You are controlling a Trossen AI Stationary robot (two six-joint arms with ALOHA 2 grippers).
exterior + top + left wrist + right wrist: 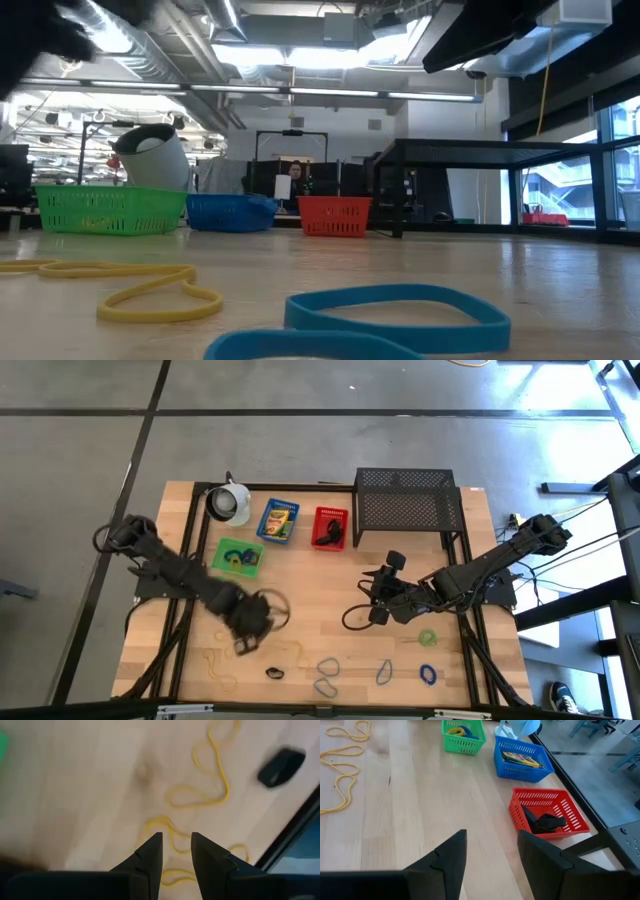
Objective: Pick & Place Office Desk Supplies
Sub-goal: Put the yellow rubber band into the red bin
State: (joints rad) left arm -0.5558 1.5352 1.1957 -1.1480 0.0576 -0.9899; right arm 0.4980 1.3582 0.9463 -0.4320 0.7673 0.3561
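Hovering low over the table [300,610], the left gripper [176,851] hangs with jaws parted and empty above yellow rubber bands [200,775]; a dark clip [281,766] lies at its 2 o'clock. The right gripper [491,851], released too, faces the red basket [547,812] at 1 o'clock.

Both arms are dark, jointed, with thin black cables looping beside their wrists. The left gripper [176,847] has two black wedge-shaped fingers tapering to points; the right gripper [491,847] has matching matte fingers.
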